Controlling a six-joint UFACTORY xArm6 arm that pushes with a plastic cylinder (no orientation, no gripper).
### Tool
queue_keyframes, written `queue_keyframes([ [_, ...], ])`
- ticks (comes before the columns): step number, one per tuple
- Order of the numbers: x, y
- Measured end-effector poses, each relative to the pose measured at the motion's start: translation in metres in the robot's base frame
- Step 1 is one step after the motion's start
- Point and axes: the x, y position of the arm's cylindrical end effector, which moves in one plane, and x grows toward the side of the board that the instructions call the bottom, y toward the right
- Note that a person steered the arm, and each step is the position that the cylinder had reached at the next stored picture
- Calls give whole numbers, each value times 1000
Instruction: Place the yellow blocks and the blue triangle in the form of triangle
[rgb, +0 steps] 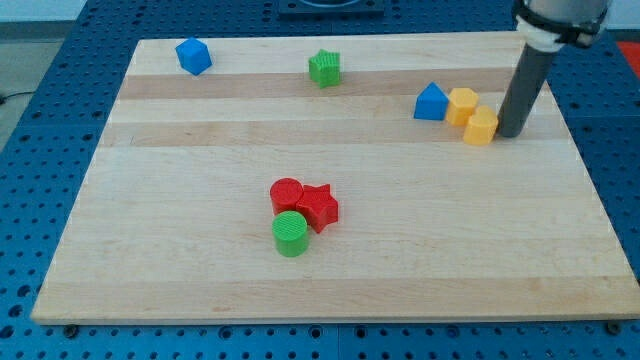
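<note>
Camera view, the only one supplied: my tip (510, 134) sits on the wooden board (330, 270) near its right edge, at the view's upper right, with the dark rod rising straight from it to the arm's collar at the top of the view. It stands just to the view's right of a yellow block (481, 127), apparently touching that block's side, though the contact line is too fine to be sure. A second yellow block (462, 104) lies just above and to the view's left of the first, corner to corner with it or nearly so. The blue triangle (431, 102), a house-like peaked piece, rests immediately left of that second yellow block, touching or almost touching it. Together the three pieces make a short bent row that drops toward my tip. This rig carries no jaws, only the rod, so no opening or closing shows. Well apart, at the view's top left, is a blue cube-like block (193, 56), and a green star-like block (324, 68) sits at the top centre. Near the board's middle a red cylinder (286, 193), a red star (319, 206) and a green cylinder (290, 233) huddle together, touching.
</note>
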Motion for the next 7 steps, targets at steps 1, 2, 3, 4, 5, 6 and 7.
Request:
queue_keyframes([
  [1, -4, -10],
  [2, -31, -15],
  [3, -52, -28],
  [4, -56, -33],
  [5, -63, -50],
  [6, -83, -75],
  [7, -99, -83],
])
